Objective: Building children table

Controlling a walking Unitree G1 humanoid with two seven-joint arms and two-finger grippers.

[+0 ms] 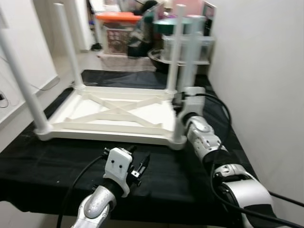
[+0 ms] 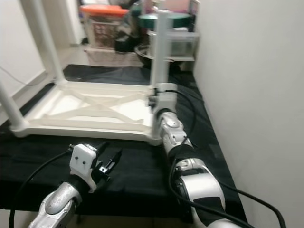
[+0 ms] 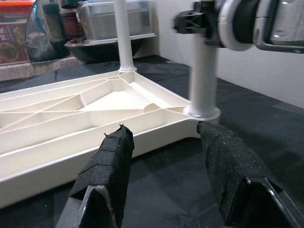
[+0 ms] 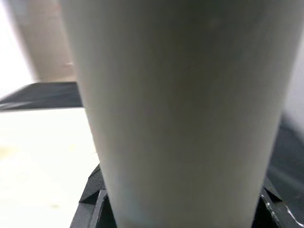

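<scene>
A white children's table (image 1: 114,111) lies upside down on a black cloth (image 1: 52,161), its legs pointing up. My right gripper (image 1: 182,100) is shut on the near right leg (image 1: 192,52), well above the corner socket. In the right wrist view that leg (image 4: 180,109) stands between the black fingers (image 4: 92,192). My left gripper (image 1: 139,159) hovers low over the cloth in front of the table's near edge, a little left of that corner. It is open with nothing between its fingers (image 3: 107,161).
A white wall (image 1: 256,71) runs close along the right side. Behind the table stand a storage box with an orange lid (image 1: 118,19), clear containers (image 1: 187,45) and a dark bowl (image 1: 159,59). The cloth's front edge is just below my arms.
</scene>
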